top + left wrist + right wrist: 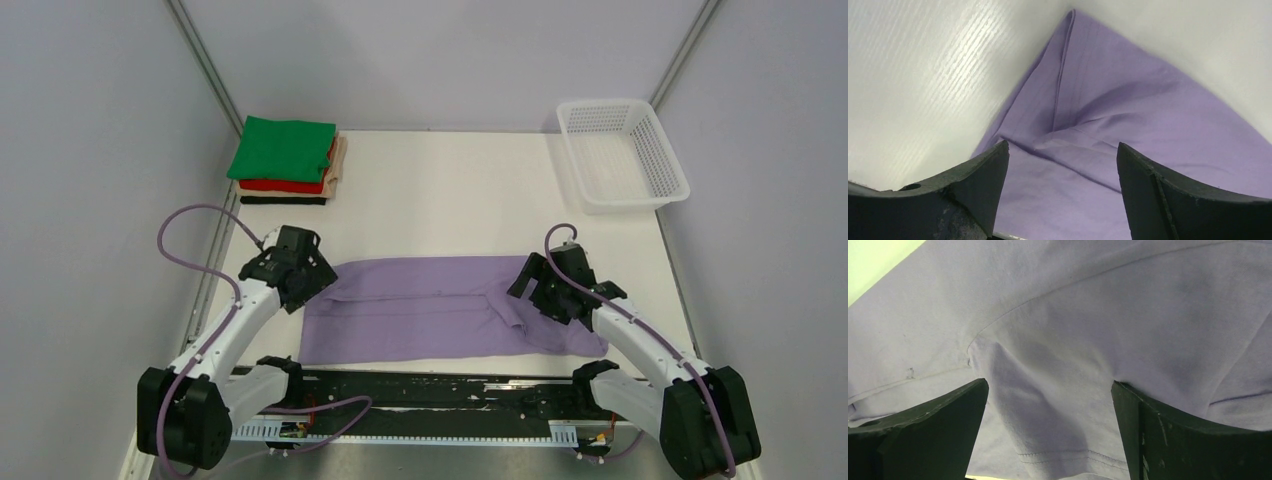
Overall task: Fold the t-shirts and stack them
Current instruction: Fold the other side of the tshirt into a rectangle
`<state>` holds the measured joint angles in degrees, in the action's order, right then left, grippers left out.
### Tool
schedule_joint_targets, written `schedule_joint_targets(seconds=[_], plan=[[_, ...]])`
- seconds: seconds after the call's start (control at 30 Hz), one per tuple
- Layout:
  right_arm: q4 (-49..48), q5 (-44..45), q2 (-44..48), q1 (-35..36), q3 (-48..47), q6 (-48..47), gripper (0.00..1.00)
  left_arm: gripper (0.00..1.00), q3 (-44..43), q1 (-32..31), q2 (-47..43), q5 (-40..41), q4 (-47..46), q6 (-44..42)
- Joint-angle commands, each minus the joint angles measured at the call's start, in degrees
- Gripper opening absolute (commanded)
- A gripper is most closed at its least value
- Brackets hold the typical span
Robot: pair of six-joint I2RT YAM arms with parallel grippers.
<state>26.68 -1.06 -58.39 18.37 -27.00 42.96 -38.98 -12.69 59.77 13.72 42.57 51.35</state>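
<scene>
A lavender-purple t-shirt (430, 310) lies flat across the near middle of the table, folded lengthwise. My left gripper (308, 283) is open just over its left end; the left wrist view shows the folded corner of the shirt (1108, 115) between the spread fingers. My right gripper (528, 290) is open over the right end, where a sleeve bunches up; the right wrist view shows the shirt's hemmed sleeve (1058, 390) between the fingers. A stack of folded t-shirts (285, 160), green on top, then red, tan and a dark one, sits at the back left.
A white plastic mesh basket (622, 152) stands at the back right corner. The walls of the enclosure close in on the left, right and back. The black rail with both arm bases runs along the near edge (430, 390).
</scene>
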Motion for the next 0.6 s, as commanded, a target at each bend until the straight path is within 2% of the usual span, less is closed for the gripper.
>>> schedule_joint_targets(seconds=[0.0,0.13,0.2,0.37,0.57], plan=[[-2.07,0.97,0.80,-0.83,0.47,-2.44,1.00,0.80,2.11,0.54,-1.65,-2.83,0.86,6.40],[-2.01,0.65,0.65,-1.29,0.87,-3.24,1.00,0.68,3.92,0.64,-0.64,-3.00,0.71,11.54],[-2.06,0.30,0.63,-1.36,0.99,-3.63,1.00,0.66,4.49,0.65,-0.57,-2.42,0.51,14.52],[-2.04,-0.03,0.69,-1.67,1.25,-4.30,1.00,0.63,7.98,0.65,-4.37,-2.05,-3.10,22.96],[-1.81,-0.34,0.39,-2.02,0.61,-5.41,1.00,0.61,8.38,0.65,-7.07,-1.50,-4.66,26.88]])
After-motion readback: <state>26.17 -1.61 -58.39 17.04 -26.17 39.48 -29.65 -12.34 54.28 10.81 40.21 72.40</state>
